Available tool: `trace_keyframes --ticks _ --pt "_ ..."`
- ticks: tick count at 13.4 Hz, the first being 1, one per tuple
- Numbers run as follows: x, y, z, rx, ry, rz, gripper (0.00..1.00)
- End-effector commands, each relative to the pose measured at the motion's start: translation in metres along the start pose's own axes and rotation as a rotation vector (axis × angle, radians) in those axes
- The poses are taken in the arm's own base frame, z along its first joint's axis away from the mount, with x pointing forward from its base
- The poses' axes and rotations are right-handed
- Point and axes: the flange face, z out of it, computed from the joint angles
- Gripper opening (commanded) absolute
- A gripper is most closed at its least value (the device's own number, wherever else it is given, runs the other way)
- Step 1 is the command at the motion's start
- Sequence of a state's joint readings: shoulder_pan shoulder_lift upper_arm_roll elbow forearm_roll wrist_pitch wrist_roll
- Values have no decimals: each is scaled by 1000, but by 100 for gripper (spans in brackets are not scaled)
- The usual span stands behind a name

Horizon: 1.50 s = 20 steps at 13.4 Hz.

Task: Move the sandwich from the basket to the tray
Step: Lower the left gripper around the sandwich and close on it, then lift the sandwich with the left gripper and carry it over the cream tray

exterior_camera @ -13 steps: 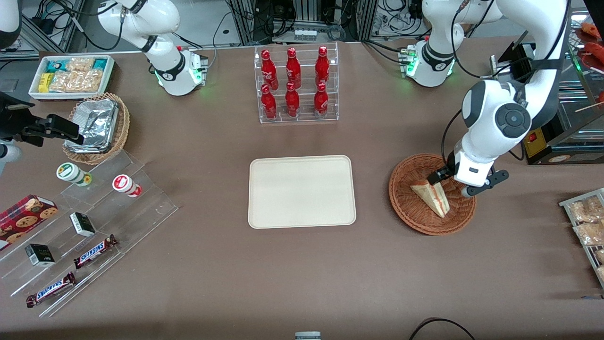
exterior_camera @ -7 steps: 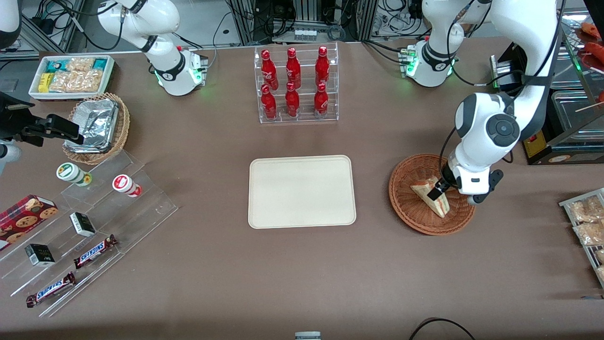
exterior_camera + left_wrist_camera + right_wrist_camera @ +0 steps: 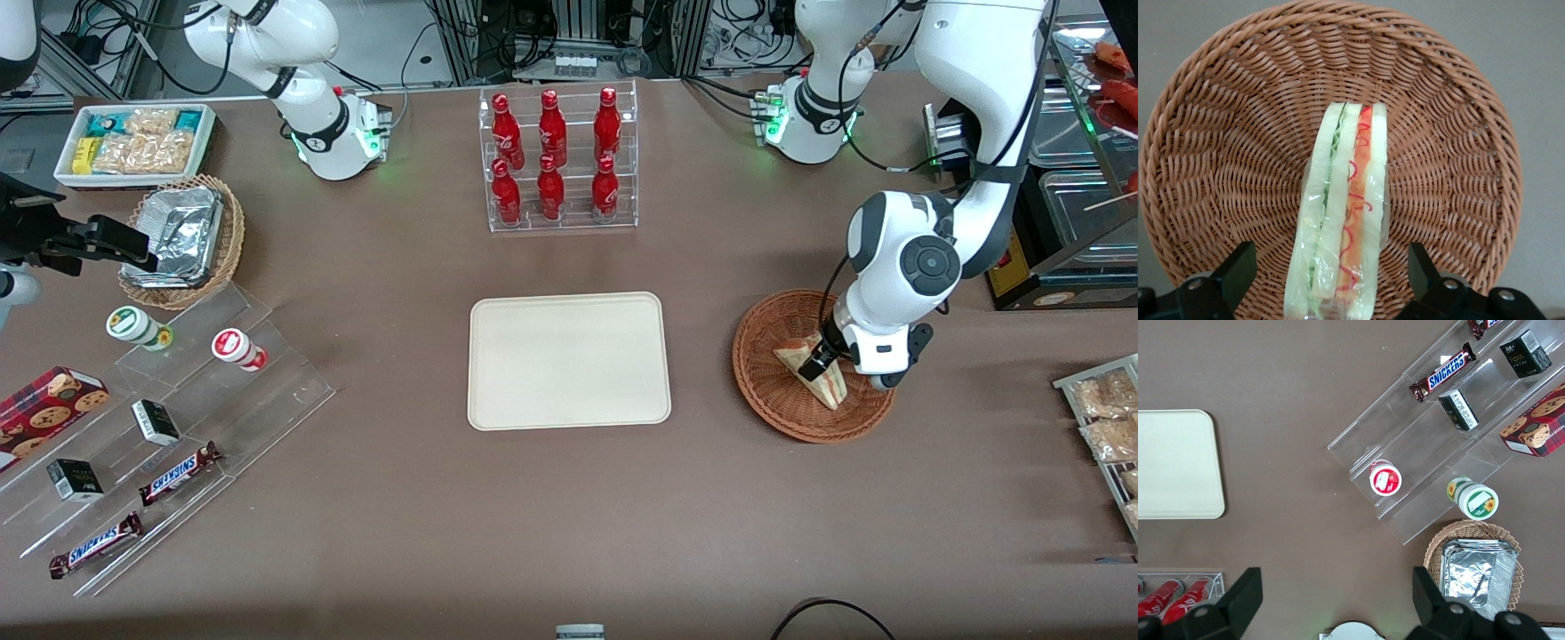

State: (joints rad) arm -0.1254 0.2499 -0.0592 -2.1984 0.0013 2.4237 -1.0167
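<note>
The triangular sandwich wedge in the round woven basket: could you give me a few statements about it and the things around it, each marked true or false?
1. The triangular sandwich wedge lies in the round reddish-brown wicker basket. True.
2. The flat cream rectangular tray already holds food. False: it is bare.
3. The left arm's gripper is open, above the sandwich. True.
4. The gripper hovers above the tray. False: it is above the basket.
5. The clear rack of red bottles is nearer the front camera than the tray. False: it is farther.

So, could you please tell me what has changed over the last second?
The left arm's gripper has come lower over the round reddish-brown wicker basket, open fingers now above the triangular wrapped sandwich, not yet gripped. The sandwich, basket and cream rectangular tray stayed put.
</note>
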Motion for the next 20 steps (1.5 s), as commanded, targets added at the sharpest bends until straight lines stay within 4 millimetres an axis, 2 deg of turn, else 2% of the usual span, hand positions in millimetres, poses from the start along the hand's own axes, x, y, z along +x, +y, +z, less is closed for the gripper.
trace_keyframes --ticks 1,4,5,6,7,8,11,15,18,20 --pt "-4 3 11 6 -2 -17 100" --pt "-5 2 24 27 -17 -17 100" --pt "-5 2 23 27 -18 -20 92" --pt "-5 2 23 29 -20 -20 55" --pt "-5 3 22 32 -22 -21 8" --pt "-3 4 19 38 -26 -18 0" --pt "4 19 -7 80 -52 0 0" --pt "-7 43 -41 95 -73 101 0" --pt "-35 67 -60 107 -105 262 0" --pt "-64 88 -60 108 -129 368 0"
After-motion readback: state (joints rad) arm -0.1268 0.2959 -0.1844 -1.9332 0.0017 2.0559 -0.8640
